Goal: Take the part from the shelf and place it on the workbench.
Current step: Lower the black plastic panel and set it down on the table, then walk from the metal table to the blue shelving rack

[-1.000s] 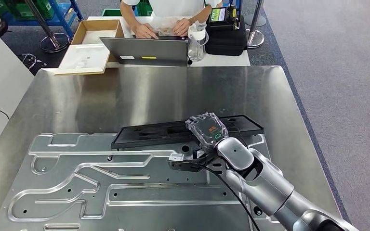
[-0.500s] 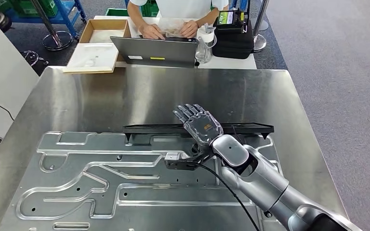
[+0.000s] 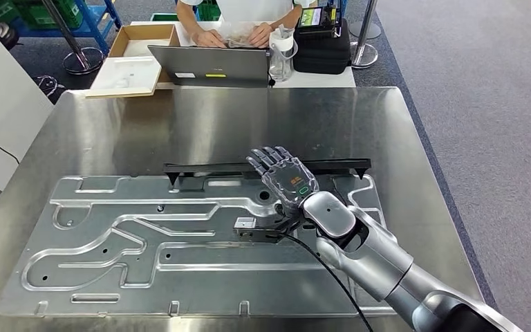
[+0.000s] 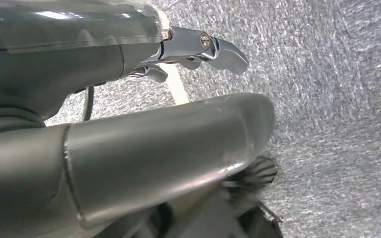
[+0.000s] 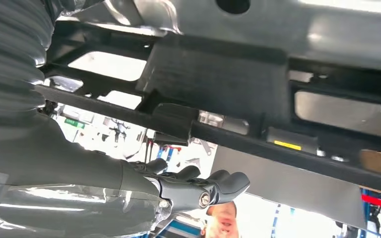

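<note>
The black frame-shaped part (image 3: 200, 168) lies along the far edge of the large machined metal plate (image 3: 145, 235) on the steel workbench (image 3: 214, 124). My right hand (image 3: 283, 180) hovers over the part's middle with its fingers spread and straight, holding nothing. In the right wrist view the part (image 5: 218, 84) runs across close in front of the extended fingers (image 5: 198, 186). My left hand (image 4: 79, 54) hangs over grey carpet with nothing in it, its fingers (image 4: 218, 47) extended and apart from the thumb.
Beyond the workbench stands a white desk with a laptop (image 3: 211, 67), a clear bottle (image 3: 282, 59), a black case (image 3: 323, 48) and a cardboard box (image 3: 135, 59); a person (image 3: 249, 10) sits there. A white panel (image 3: 0, 104) stands at the left.
My right hand went from curled on the part to fingers spread above it. The part now rests on the plate's far edge. The camera shifted slightly.
</note>
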Available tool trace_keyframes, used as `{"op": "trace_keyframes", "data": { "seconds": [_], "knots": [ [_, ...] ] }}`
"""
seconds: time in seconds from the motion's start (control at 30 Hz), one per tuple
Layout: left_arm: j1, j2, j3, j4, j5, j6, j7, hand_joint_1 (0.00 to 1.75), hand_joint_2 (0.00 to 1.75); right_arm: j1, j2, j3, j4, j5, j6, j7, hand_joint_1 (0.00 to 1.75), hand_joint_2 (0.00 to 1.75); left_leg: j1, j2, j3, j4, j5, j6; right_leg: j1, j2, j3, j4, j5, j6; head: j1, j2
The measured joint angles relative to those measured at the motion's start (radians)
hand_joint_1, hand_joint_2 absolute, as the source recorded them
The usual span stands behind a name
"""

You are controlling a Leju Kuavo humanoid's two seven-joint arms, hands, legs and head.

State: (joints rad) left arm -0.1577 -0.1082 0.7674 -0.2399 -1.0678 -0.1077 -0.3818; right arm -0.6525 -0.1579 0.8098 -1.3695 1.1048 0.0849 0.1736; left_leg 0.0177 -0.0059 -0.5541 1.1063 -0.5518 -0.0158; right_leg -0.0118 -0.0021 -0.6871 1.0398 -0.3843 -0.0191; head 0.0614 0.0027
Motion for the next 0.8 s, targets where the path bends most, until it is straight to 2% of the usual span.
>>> {"op": "trace_keyframes", "data": {
  "seconds": [0.03, 0.07, 0.17, 0.2, 0.23, 0.27, 0.3, 0.33, 0.37, 0.4, 0.43, 0.47, 0.5, 0.53, 0.57, 0.6, 0.67, 0.7, 0.73, 0.77, 0.8],
  "knots": [
    [-0.003, 0.000, 0.000, 0.000, 0.000, 0.000, 0.000, 0.00, 0.00, -0.001, 0.000, 0.000, 0.000, 0.000, 0.000, 0.000, 0.00, 1.75, -0.002, -0.001, 0.033, -0.057, 0.013, 0.005, 0.001, 0.000, -0.005, 0.000, 0.008, 0.005, 0.000, 0.000],
    [-0.005, 0.000, 0.000, 0.000, 0.001, -0.001, 0.000, 0.00, 0.00, -0.002, 0.000, 0.000, 0.000, 0.000, 0.000, 0.001, 0.00, 1.75, -0.005, -0.002, 0.049, -0.089, 0.020, 0.010, 0.001, 0.000, -0.007, -0.002, 0.017, 0.012, 0.000, 0.000],
    [-0.004, -0.001, 0.000, 0.000, 0.002, -0.001, 0.000, 0.00, 0.00, -0.002, 0.000, 0.000, 0.000, 0.000, 0.000, 0.001, 0.00, 1.75, -0.010, -0.001, 0.037, -0.099, 0.045, 0.031, -0.001, 0.000, -0.011, -0.014, 0.042, 0.032, 0.001, 0.000],
    [-0.005, -0.001, -0.001, 0.000, 0.002, -0.001, 0.001, 0.00, 0.00, -0.002, -0.001, 0.000, 0.000, 0.000, 0.000, 0.001, 0.00, 1.75, -0.008, 0.002, 0.030, -0.103, 0.059, 0.039, -0.001, 0.001, -0.017, -0.008, 0.029, 0.036, 0.001, 0.000],
    [-0.005, -0.001, -0.002, 0.000, 0.004, -0.001, 0.001, 0.00, 0.00, -0.002, -0.002, 0.000, 0.001, -0.001, 0.000, 0.001, 0.00, 1.75, -0.006, 0.005, 0.020, -0.107, 0.074, 0.048, -0.002, 0.002, -0.027, 0.017, -0.006, 0.040, 0.001, 0.000],
    [-0.006, -0.001, -0.003, 0.000, 0.005, -0.001, 0.002, 0.00, 0.00, -0.001, -0.002, 0.000, 0.001, -0.001, 0.000, 0.001, 0.00, 1.75, -0.004, 0.008, 0.008, -0.110, 0.089, 0.055, -0.003, 0.002, -0.040, 0.061, -0.057, 0.043, 0.001, 0.000],
    [-0.006, -0.001, -0.004, 0.000, 0.007, 0.000, 0.003, 0.00, 0.00, 0.000, -0.002, 0.000, 0.001, -0.001, 0.000, 0.001, 0.00, 1.75, -0.005, 0.010, -0.008, -0.110, 0.101, 0.060, -0.003, 0.002, -0.055, 0.122, -0.113, 0.046, 0.001, 0.000],
    [-0.006, 0.000, -0.006, 0.000, 0.009, 0.000, 0.003, 0.00, 0.00, 0.001, -0.002, 0.000, 0.002, -0.001, 0.000, 0.001, 0.00, 1.75, -0.007, 0.011, -0.024, -0.109, 0.113, 0.062, -0.004, 0.002, -0.067, 0.190, -0.156, 0.049, 0.001, 0.000],
    [-0.005, 0.000, -0.007, 0.000, 0.010, 0.000, 0.003, 0.00, 0.00, 0.004, -0.002, 0.000, 0.002, -0.001, 0.000, 0.002, 0.00, 1.75, -0.008, 0.012, -0.040, -0.108, 0.125, 0.062, -0.004, 0.002, -0.071, 0.243, -0.174, 0.051, 0.001, 0.000],
    [-0.005, 0.000, -0.008, 0.000, 0.011, 0.000, 0.004, 0.00, 0.00, 0.006, -0.002, 0.000, 0.002, -0.002, 0.000, 0.002, 0.00, 1.75, -0.009, 0.013, -0.056, -0.106, 0.136, 0.061, -0.004, 0.002, -0.062, 0.271, -0.171, 0.052, 0.001, 0.000],
    [-0.005, 0.000, -0.010, 0.000, 0.012, 0.000, 0.004, 0.00, 0.00, 0.007, -0.002, 0.000, 0.002, -0.002, -0.001, 0.002, 0.00, 1.75, -0.010, 0.013, -0.073, -0.104, 0.147, 0.059, -0.004, 0.002, -0.037, 0.266, -0.150, 0.051, 0.001, 0.000],
    [-0.005, 0.000, -0.012, 0.000, 0.013, 0.000, 0.004, 0.00, 0.00, 0.008, -0.002, 0.000, 0.003, -0.002, -0.001, 0.002, 0.00, 1.75, -0.010, 0.013, -0.088, -0.100, 0.157, 0.057, -0.003, 0.002, 0.008, 0.222, -0.125, 0.047, 0.001, 0.000],
    [-0.005, 0.000, -0.015, 0.000, 0.014, 0.000, 0.005, 0.00, 0.00, 0.007, -0.002, 0.000, 0.002, -0.002, -0.001, 0.003, 0.00, 1.75, -0.011, 0.012, -0.101, -0.096, 0.165, 0.054, -0.001, 0.003, 0.065, 0.154, -0.116, 0.041, 0.001, 0.000],
    [-0.005, -0.001, -0.017, 0.000, 0.015, 0.000, 0.005, 0.00, 0.00, 0.006, -0.002, 0.000, 0.001, -0.002, -0.002, 0.004, 0.00, 1.75, -0.012, 0.012, -0.111, -0.093, 0.174, 0.050, 0.002, 0.002, 0.121, 0.077, -0.121, 0.034, 0.001, 0.000],
    [-0.004, -0.001, -0.019, 0.000, 0.015, 0.000, 0.005, 0.00, 0.00, 0.005, -0.002, 0.000, 0.000, -0.002, -0.003, 0.004, 0.00, 1.75, -0.012, 0.012, -0.116, -0.092, 0.183, 0.044, 0.006, 0.002, 0.162, 0.017, -0.132, 0.028, 0.001, 0.000],
    [-0.004, -0.001, -0.020, 0.000, 0.015, 0.000, 0.005, 0.00, 0.00, 0.004, -0.002, 0.000, -0.001, -0.002, -0.004, 0.005, 0.00, 1.75, -0.011, 0.013, -0.118, -0.094, 0.192, 0.038, 0.010, 0.002, 0.183, -0.020, -0.143, 0.022, 0.001, 0.000],
    [-0.004, -0.001, -0.021, 0.000, 0.015, 0.000, 0.005, 0.00, 0.00, 0.005, -0.001, 0.000, -0.001, -0.002, -0.005, 0.005, 0.00, 1.75, -0.009, 0.012, -0.119, -0.102, 0.209, 0.026, 0.010, 0.001, 0.182, -0.037, -0.130, 0.011, 0.001, 0.000],
    [-0.003, 0.000, -0.022, 0.000, 0.016, 0.000, 0.005, 0.00, 0.00, 0.004, -0.001, 0.000, -0.001, -0.003, -0.005, 0.006, 0.00, 1.75, -0.008, 0.011, -0.125, -0.098, 0.200, 0.021, 0.008, -0.002, 0.176, -0.043, -0.118, 0.004, 0.000, 0.000],
    [-0.003, 0.000, -0.022, 0.000, 0.016, 0.000, 0.005, 0.00, 0.00, 0.004, -0.001, 0.000, -0.001, -0.003, -0.005, 0.007, 0.00, 1.75, -0.008, 0.010, -0.134, -0.079, 0.171, 0.016, 0.004, -0.004, 0.165, -0.047, -0.104, -0.005, 0.000, 0.000],
    [-0.002, 0.001, -0.022, 0.000, 0.016, 0.000, 0.005, 0.00, 0.00, 0.004, -0.001, 0.000, 0.000, -0.003, -0.005, 0.007, 0.00, 1.75, -0.006, 0.008, -0.148, -0.040, 0.123, 0.011, 0.000, -0.007, 0.152, -0.051, -0.088, -0.012, 0.000, 0.000],
    [-0.002, 0.001, -0.022, 0.000, 0.016, 0.000, 0.005, 0.00, 0.00, 0.005, -0.001, 0.000, 0.000, -0.003, -0.005, 0.007, 0.00, 1.31, -0.005, 0.008, -0.163, 0.015, 0.067, 0.007, 0.001, -0.008, 0.137, -0.051, -0.075, -0.016, 0.000, 0.000]
  ]
}}
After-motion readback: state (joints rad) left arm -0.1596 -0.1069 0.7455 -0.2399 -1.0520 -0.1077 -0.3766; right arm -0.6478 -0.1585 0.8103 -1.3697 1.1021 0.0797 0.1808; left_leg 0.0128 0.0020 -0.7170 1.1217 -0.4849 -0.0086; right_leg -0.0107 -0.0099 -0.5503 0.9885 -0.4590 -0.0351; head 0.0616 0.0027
